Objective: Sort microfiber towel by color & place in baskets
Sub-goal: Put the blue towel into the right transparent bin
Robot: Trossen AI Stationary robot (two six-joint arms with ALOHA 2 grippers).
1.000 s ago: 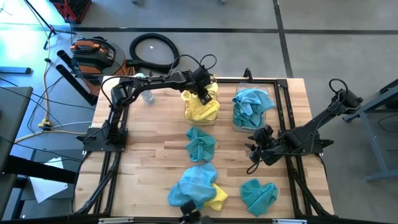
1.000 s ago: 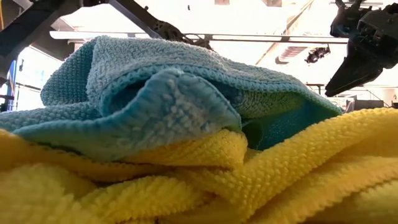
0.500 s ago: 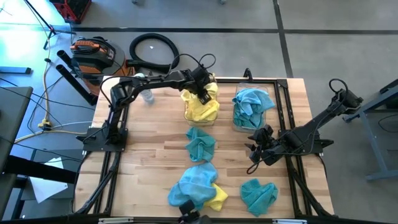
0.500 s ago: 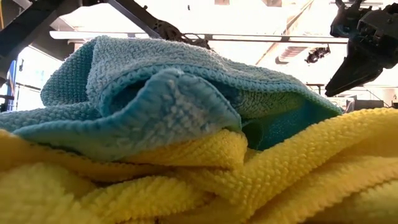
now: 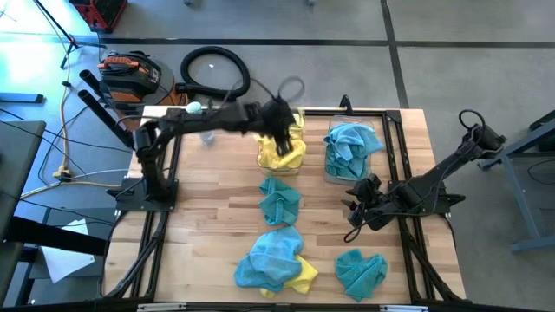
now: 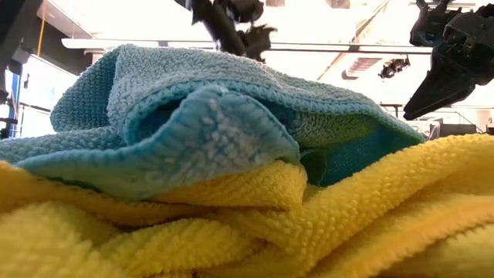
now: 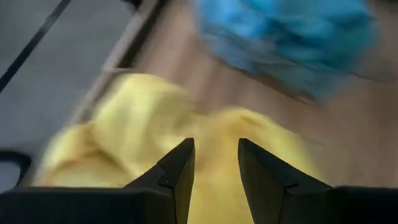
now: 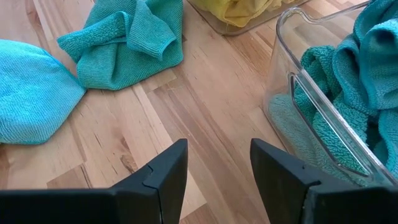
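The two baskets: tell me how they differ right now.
The left basket holds yellow towels; the right basket holds teal ones. The left tool hangs over the left basket, fingers apart; nothing hangs over the right basket. Both are clear tubs, side by side at the table's far edge.

From where I stand, nothing here carries writing I can read. The towels, the tubs and the wooden table point(image 5: 208, 208) bear no labels, brands or numbers. The orange-and-black case point(image 5: 130, 74) on the floor shows no legible marking

Towels point(image 5: 280, 200) strewn — baskets point(image 5: 351, 152) hold sorted colors.
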